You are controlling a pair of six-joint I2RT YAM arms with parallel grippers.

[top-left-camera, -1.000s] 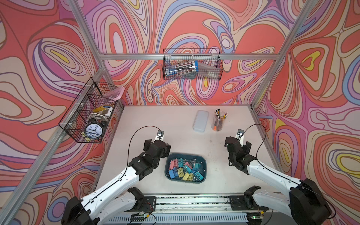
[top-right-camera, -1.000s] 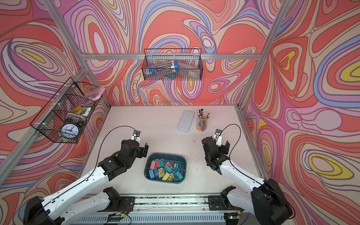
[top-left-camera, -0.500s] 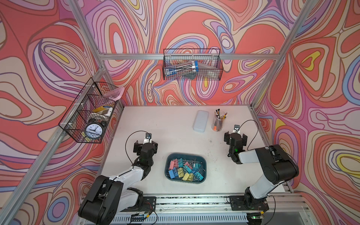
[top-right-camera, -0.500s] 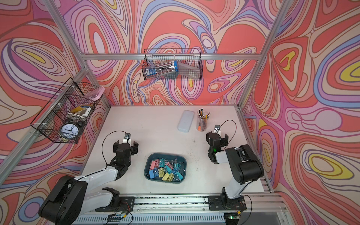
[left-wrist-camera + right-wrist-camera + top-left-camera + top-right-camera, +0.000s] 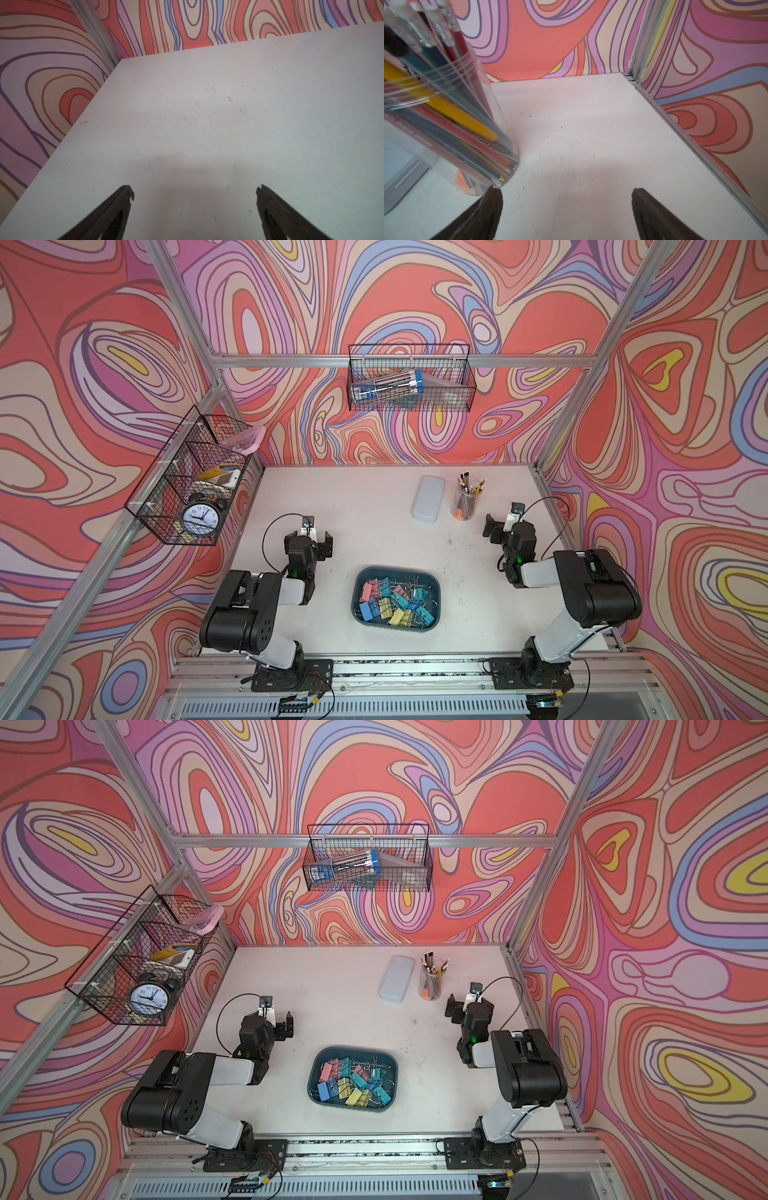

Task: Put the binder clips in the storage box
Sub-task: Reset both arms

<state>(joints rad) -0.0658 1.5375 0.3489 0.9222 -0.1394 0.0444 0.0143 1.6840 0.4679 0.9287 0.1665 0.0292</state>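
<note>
Top views: I see the pastel binder clips (image 5: pixel 395 603) with silver wire handles heaped in the shallow dark teal plastic storage box (image 5: pixel 399 629), midway along the robot-side edge of the white table (image 5: pixel 374 510).
Left gripper (image 5: pixel 195 192): jaws wide apart, nothing between.
Right gripper (image 5: pixel 564 192): likewise, empty.
Bearing: the box lies behind both tools, long axis along that edge; left nearer, I judge.
Loose clips: none seen.

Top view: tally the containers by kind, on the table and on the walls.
Baskets: 2
Box: 1
Case: 1
Cup: 1
Total: 5
</note>
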